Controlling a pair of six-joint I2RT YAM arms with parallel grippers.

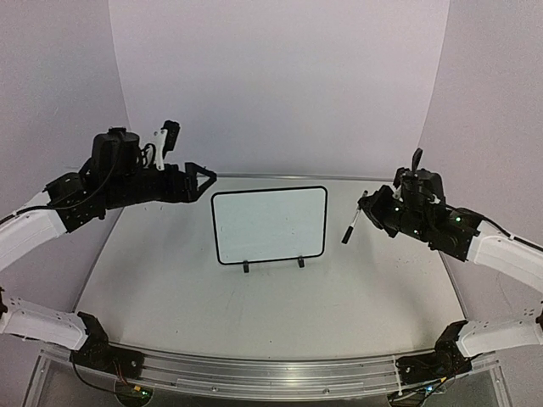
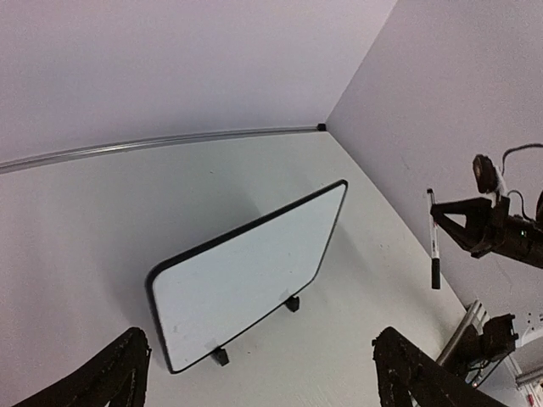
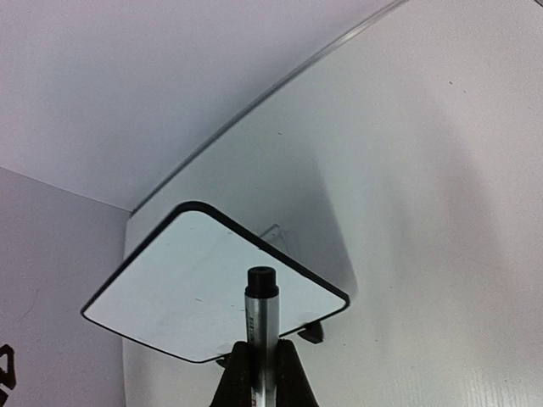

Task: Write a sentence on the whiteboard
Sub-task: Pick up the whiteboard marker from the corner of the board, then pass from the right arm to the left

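One small rectangular whiteboard [image 1: 270, 225], plain white face in a thin black rounded-corner frame, upright on two small black feet [image 1: 246, 266], mid-worktop, nearer the far edge than the near one. Faces the arm bases. Off its right edge, not touching: right gripper [image 1: 366, 208], clamped tight on a slim grey marker [image 1: 352, 222], black tip pointing down. Off its left edge, also apart: left gripper [image 1: 202, 180], jaws spread wide, holding nothing, hovering over the pale worktop [image 1: 170, 288].

- I read this as a robot lab test cell.
- A plain white backdrop [image 1: 280, 85] curves behind the table [image 1: 170, 288] and closes off both its sides.
- An aluminium rail [image 1: 271, 371] runs along the table's near edge, and my arms' bases [image 1: 95, 343] are bolted there.
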